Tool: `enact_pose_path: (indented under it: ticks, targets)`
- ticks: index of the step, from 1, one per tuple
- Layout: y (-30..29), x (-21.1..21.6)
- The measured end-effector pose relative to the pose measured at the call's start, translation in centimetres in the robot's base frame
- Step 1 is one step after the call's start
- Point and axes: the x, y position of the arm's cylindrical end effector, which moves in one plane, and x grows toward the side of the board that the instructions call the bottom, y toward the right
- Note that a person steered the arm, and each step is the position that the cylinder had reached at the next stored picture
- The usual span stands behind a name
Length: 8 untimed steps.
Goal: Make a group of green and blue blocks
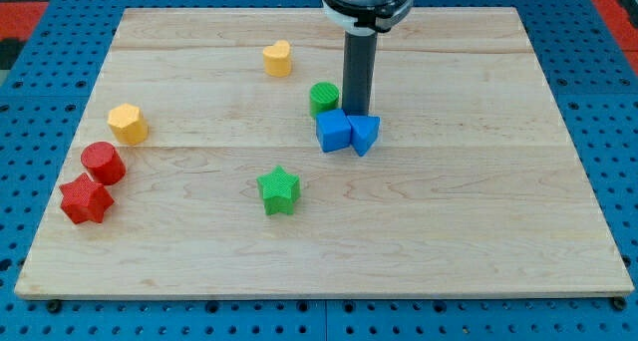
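No fingers, just a rod: my tip (358,113) touches the blue cube (333,132) and blue triangular block (365,135) from behind. Green cylinder (323,98) just left; green star (279,190) apart.

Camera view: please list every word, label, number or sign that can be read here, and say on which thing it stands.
None: no readable text appears anywhere.
The wooden board, the green star block, the blue cube and my tip carry no words, numbers or labels.
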Motion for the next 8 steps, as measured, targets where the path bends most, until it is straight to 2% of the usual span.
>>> enact_pose_path:
  ticks: [1, 2, 3, 4, 5, 6, 7, 8]
  targets:
    - [-3.3, 1.4]
    - [-9.5, 1.5]
    - [-10.1, 3.7]
    - [-9.3, 1.6]
    - [-7.7, -3.9]
    - [-3.3, -5.8]
    - [-1.4, -0.1]
    - [-0.8, 2.4]
